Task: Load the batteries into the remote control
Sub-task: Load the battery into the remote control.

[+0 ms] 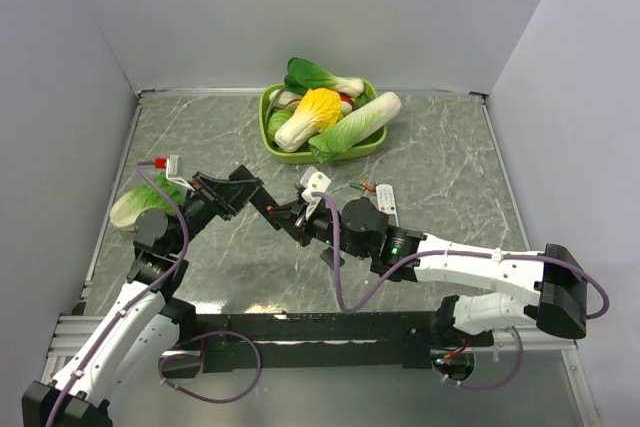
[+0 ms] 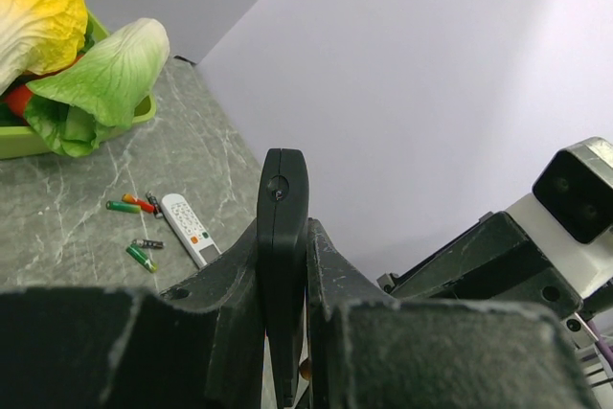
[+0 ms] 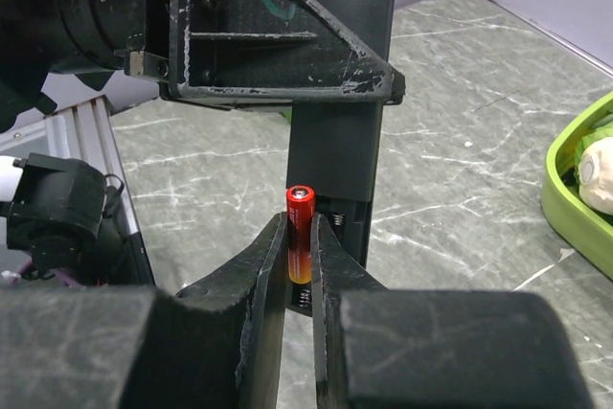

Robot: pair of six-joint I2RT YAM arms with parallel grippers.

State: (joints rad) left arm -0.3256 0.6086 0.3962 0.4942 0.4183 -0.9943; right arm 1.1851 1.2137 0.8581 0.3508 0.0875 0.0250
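The black remote control (image 3: 337, 131) hangs in the air above the table, and my left gripper (image 2: 285, 265) is shut on it; in the left wrist view the remote control (image 2: 283, 208) shows edge-on between the fingers. Its battery bay is open at the lower end, with springs showing. My right gripper (image 3: 301, 227) is shut on a red and orange battery (image 3: 301, 200), held upright at the bay's left slot. From above, the left gripper (image 1: 250, 192) and right gripper (image 1: 296, 222) meet mid-table. Several loose batteries (image 2: 126, 206) lie on the table.
A white remote (image 1: 387, 205) lies beside the loose batteries (image 1: 362, 187). A green bowl (image 1: 268, 112) heaped with toy vegetables stands at the back. One leafy vegetable (image 1: 140, 205) lies at the left. A small black piece (image 1: 331, 259) rests under the right arm.
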